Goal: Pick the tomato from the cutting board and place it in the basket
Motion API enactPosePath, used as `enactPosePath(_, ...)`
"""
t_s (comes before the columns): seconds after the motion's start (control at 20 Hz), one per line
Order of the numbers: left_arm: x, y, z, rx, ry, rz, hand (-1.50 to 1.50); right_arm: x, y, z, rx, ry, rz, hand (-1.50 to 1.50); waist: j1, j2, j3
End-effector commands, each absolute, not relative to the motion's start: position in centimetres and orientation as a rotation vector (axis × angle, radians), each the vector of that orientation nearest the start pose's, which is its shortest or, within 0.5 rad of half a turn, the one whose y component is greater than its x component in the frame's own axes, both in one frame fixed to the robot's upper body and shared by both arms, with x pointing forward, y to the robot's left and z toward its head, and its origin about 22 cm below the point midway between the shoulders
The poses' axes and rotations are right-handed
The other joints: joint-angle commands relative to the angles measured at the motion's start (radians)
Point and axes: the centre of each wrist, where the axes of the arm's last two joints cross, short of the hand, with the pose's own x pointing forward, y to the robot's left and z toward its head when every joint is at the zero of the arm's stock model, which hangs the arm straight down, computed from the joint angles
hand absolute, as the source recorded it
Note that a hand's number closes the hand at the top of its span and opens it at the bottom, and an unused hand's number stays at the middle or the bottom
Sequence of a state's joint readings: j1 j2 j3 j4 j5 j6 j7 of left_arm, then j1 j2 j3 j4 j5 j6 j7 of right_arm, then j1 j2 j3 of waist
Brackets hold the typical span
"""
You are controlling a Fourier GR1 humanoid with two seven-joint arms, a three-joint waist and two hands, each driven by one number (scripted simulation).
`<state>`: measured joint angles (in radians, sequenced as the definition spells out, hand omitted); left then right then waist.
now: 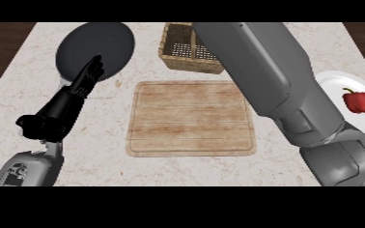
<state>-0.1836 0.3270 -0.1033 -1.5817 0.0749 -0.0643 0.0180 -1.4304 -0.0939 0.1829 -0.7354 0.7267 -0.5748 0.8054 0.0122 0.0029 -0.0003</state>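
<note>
Left hand (pixel 77 88) shows at the view's left side, black, its fingers straight and held close together, holding nothing; the fingertips point away from the robot and overlap the near edge of a dark round plate (pixel 96 43) that lies at the far left of the pale marbled worktop (pixel 92 149). Its grey forearm (pixel 28 169) comes in from the lower left corner. A wooden cutting board (pixel 191 118) lies flat in the middle of the worktop, just right of that hand and apart from it. Beyond the board's far edge stands a woven basket (pixel 182 53), near the dark plate but not touching it. The right forearm (pixel 264 72), broad and grey, rises from the lower right corner, crosses the board's far right corner and covers the basket's right part, running up to the view's upper edge; the right hand itself does not show, so whether it holds anything cannot be told. The tomato is not visible on the board or in the part of the basket that shows, and its place cannot be told. At the right edge a white plate (pixel 329 83) carries a red vegetable (pixel 354 101) with a green stem.
</note>
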Motion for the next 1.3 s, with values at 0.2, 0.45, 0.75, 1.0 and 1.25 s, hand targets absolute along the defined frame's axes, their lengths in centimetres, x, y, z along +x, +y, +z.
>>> enactPosePath(0.2,27.2,26.6,5.8,0.031,-1.677,-0.410,0.00,43.8,-5.7,26.3,-0.940,-1.749,-0.046,-1.50,0.009,0.001,0.000)
enactPosePath(0.45,27.9,26.3,5.6,0.024,-1.703,-0.383,0.00,44.7,-6.3,25.9,-0.985,-1.786,0.030,-1.50,0.008,0.002,0.000)
enactPosePath(0.75,27.7,26.0,5.9,0.030,-1.696,-0.385,0.00,44.9,-7.4,29.0,-0.917,-1.856,-0.020,-1.50,0.008,0.001,0.000)
enactPosePath(1.0,27.8,25.9,5.7,0.036,-1.692,-0.395,0.00,44.4,-7.4,29.8,-0.798,-1.858,-0.182,-1.50,0.000,-0.002,0.000)
enactPosePath(1.25,26.7,25.3,5.0,0.037,-1.680,-0.380,0.00,44.1,-11.4,30.3,-0.677,-1.771,-0.293,-1.50,-0.012,-0.008,0.001)
